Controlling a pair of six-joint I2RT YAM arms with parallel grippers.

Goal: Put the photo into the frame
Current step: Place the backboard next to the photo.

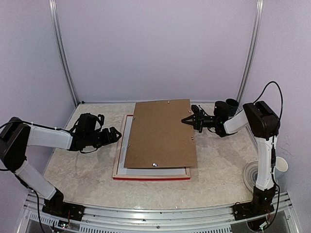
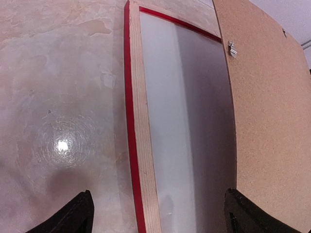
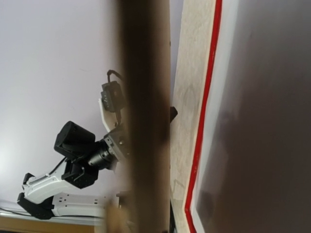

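The red frame (image 1: 150, 177) lies flat on the table with its pale wooden back up (image 2: 138, 121). A plain white sheet (image 2: 170, 121) fills its opening. The photo is hidden. A brown hardboard panel (image 1: 160, 133) hangs tilted over the frame and throws a shadow on the sheet. My right gripper (image 1: 186, 120) is shut on the panel's right edge. In the right wrist view the panel (image 3: 146, 97) is a blurred brown band close to the lens, beside the frame's red edge (image 3: 206, 97). My left gripper (image 2: 160, 218) is open just left of the frame's left rail (image 1: 115, 135), holding nothing.
A small metal clip (image 2: 232, 48) sits on the panel's upper face. A white cup (image 1: 281, 166) and a white disc (image 1: 250, 174) stand by the right arm's base. Upright aluminium posts (image 1: 65, 58) mark the back corners. Purple walls close in the table.
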